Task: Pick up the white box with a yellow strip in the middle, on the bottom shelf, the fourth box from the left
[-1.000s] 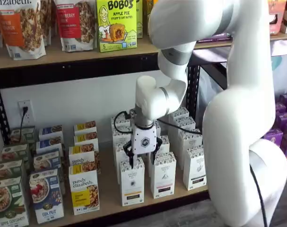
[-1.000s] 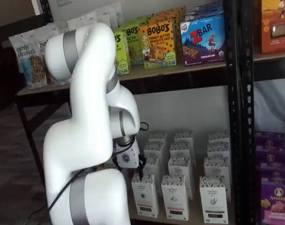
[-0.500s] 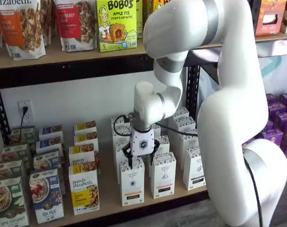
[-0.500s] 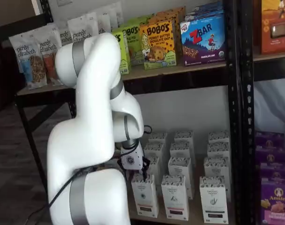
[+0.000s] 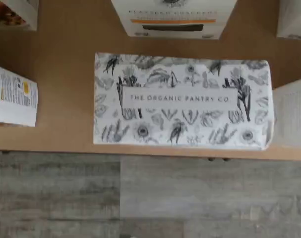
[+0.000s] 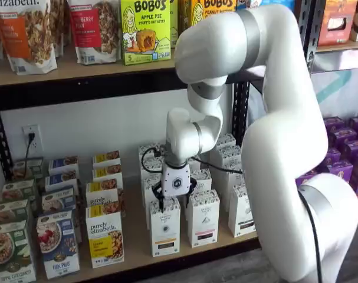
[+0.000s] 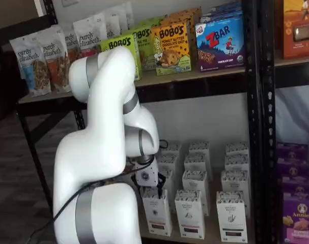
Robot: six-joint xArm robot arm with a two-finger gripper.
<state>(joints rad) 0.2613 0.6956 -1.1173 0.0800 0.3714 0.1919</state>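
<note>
The white box stands at the front of the bottom shelf, with a speckled black-patterned top and a short yellow-orange strip low on its front. It shows in both shelf views. The wrist view looks straight down on its patterned top, which reads "The Organic Pantry Co." My gripper hangs just above the box top with its black fingers apart, open and empty. It also shows in a shelf view, partly hidden by the arm.
Same-shaped white cartons stand close beside it on the right and behind it. A purely elizabeth box stands to its left. The upper shelf board hangs overhead. A black upright and purple boxes are at the right.
The upper arm has swung left in the frontal shelf view. The gripper has shifted a little left and now hangs over the white box's top.
</note>
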